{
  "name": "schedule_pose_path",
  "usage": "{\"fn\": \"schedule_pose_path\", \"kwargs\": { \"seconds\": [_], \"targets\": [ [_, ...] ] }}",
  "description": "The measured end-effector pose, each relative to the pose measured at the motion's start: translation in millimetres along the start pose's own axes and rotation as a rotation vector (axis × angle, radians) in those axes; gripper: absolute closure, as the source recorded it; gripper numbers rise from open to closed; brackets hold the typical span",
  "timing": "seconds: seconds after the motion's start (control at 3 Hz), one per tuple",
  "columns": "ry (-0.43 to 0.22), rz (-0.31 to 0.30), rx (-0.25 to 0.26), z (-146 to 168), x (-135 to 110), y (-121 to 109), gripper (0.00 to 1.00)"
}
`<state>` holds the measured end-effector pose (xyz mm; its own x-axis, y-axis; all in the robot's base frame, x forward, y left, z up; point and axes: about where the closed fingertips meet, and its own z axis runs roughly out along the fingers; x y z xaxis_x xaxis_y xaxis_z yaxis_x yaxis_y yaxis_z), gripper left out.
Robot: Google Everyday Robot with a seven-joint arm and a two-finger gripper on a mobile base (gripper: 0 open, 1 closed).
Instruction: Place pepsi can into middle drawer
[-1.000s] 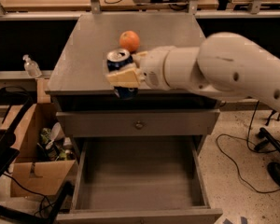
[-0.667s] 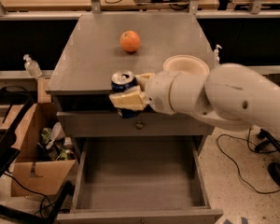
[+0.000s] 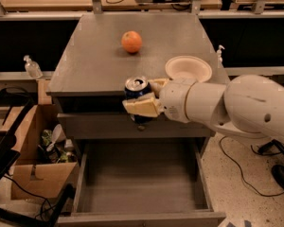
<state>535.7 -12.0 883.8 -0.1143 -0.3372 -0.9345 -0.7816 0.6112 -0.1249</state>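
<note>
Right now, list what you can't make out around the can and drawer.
All in the camera view:
1. Can: lower half and label, covered by the gripper holding it.
2. Drawer: front face, cut by the bottom edge.
3. Arm: cut by the right edge.

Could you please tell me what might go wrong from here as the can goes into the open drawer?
1. The gripper holds the can at the front edge of the cabinet, well above the open drawer; released here, it would likely tip and roll.
2. The knob on the closed drawer front sits just below the can; a straight descent may catch it.
3. The arm passes close to the bowl and could nudge it.
</note>
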Motion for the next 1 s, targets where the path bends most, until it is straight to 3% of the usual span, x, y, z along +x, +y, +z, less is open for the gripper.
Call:
{"fn": "schedule_pose_path", "kwargs": {
  "seconds": [0.33, 0.67, 1.0],
  "targets": [
    [-0.007, -0.002, -0.030, 10.9, 9.6, 2.0, 1.00],
    [-0.036, -0.020, -0.096, 21.0, 45.2, 5.7, 1.00],
    [-0.126, -0.125, -0.230, 29.3, 108.2, 9.1, 1.00]
  ]
}}
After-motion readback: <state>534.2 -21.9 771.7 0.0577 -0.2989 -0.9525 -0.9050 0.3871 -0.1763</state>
